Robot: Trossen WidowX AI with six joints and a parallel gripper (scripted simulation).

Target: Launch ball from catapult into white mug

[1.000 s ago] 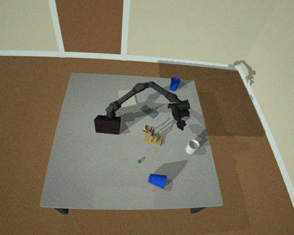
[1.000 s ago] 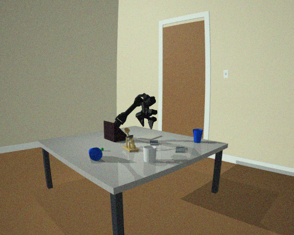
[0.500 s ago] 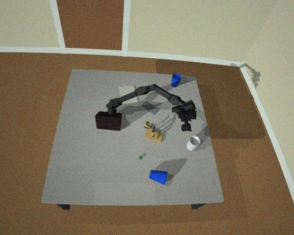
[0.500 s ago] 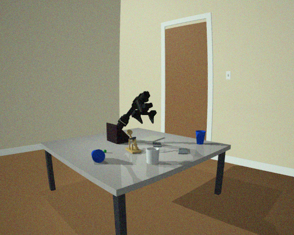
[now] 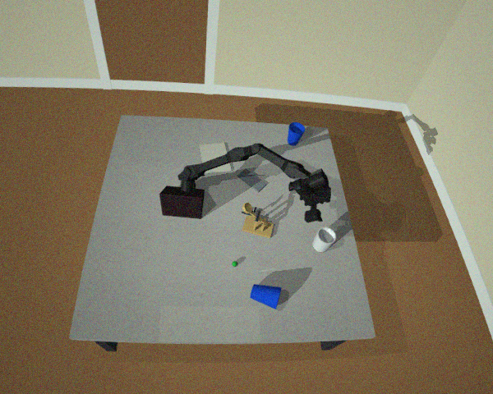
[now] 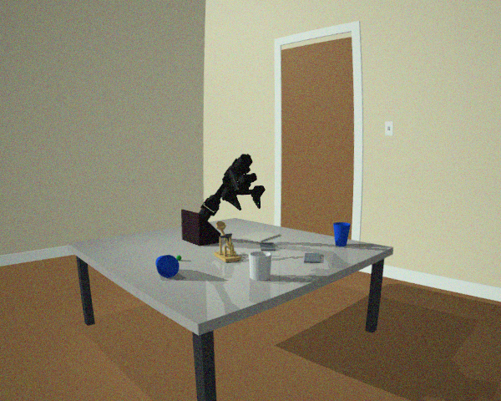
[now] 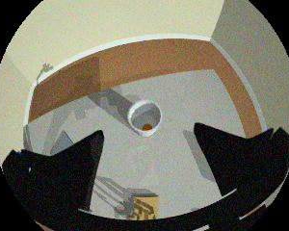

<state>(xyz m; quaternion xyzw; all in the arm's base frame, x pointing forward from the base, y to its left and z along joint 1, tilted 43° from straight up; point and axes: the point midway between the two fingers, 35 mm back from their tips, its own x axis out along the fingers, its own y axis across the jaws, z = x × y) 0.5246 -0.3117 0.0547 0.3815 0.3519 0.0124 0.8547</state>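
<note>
The orange ball (image 7: pixel 146 127) lies inside the white mug (image 5: pixel 321 243) (image 6: pixel 260 266) (image 7: pixel 145 115), at its bottom; the mug stands upright near the table's right edge in the top view. The wooden catapult (image 5: pixel 258 226) (image 6: pixel 228 255) (image 7: pixel 145 207) stands on the table between the arm's base and the mug. Its throwing arm is raised, and its spoon (image 5: pixel 247 208) (image 6: pixel 220 225) is empty. My gripper (image 5: pixel 303 202) (image 6: pixel 249 208) (image 7: pixel 149 131) is open and empty, high above the table, between the catapult and the mug in the wrist view.
A small green ball (image 5: pixel 234 263) (image 6: pixel 179 257) lies near a blue cup (image 5: pixel 265 295) (image 6: pixel 167 266) on its side. Another blue cup (image 5: pixel 295 135) (image 6: pixel 341 234) stands upright near the back right corner in the top view. A flat grey tile (image 6: pixel 313 257) lies on the table.
</note>
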